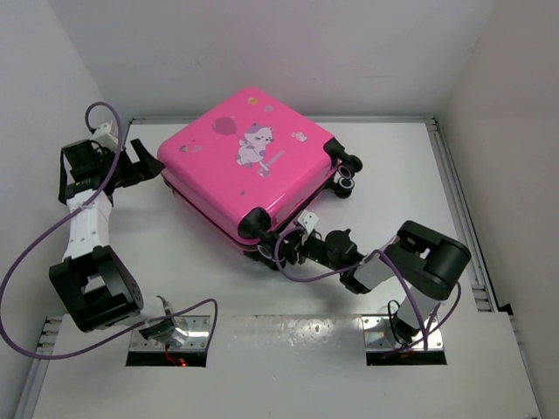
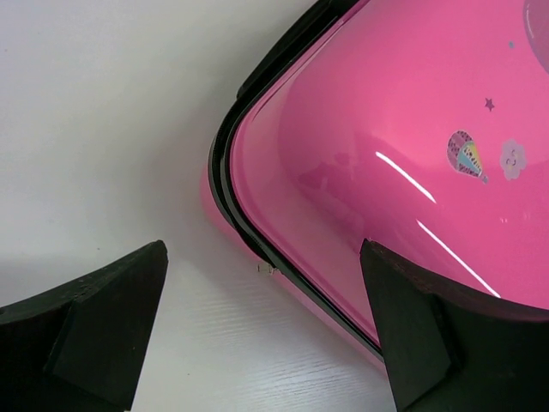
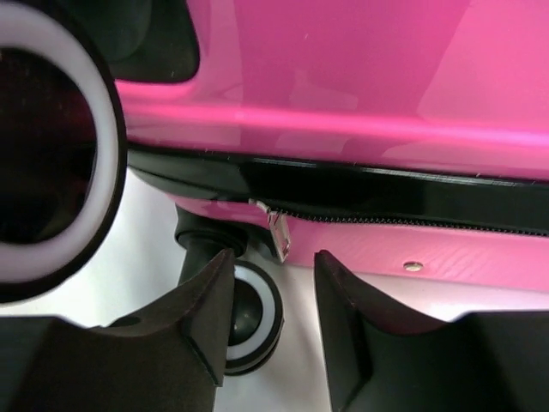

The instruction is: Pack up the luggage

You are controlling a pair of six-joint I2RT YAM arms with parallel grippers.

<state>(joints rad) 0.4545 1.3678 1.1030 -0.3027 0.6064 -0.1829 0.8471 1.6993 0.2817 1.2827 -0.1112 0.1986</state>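
Observation:
The luggage [image 1: 244,166], a bright pink hard-shell suitcase with a white cartoon animal print, lies flat and closed on the white table. My left gripper [image 1: 150,166] stands wide open at its left corner, one finger over the table and the other over the pink shell [image 2: 386,154], holding nothing. My right gripper [image 1: 295,240] is at the near corner by the wheels. In the right wrist view its fingers [image 3: 206,300] stand apart. The silver zipper pull [image 3: 279,236] hangs free just beyond the gap, at the end of the black zipper [image 3: 412,221].
Black wheels with white rims stick out at the near corner [image 3: 253,313] and at the right side [image 1: 349,166]. White walls enclose the table on the left, back and right. A metal rail [image 1: 463,218] runs along the right edge.

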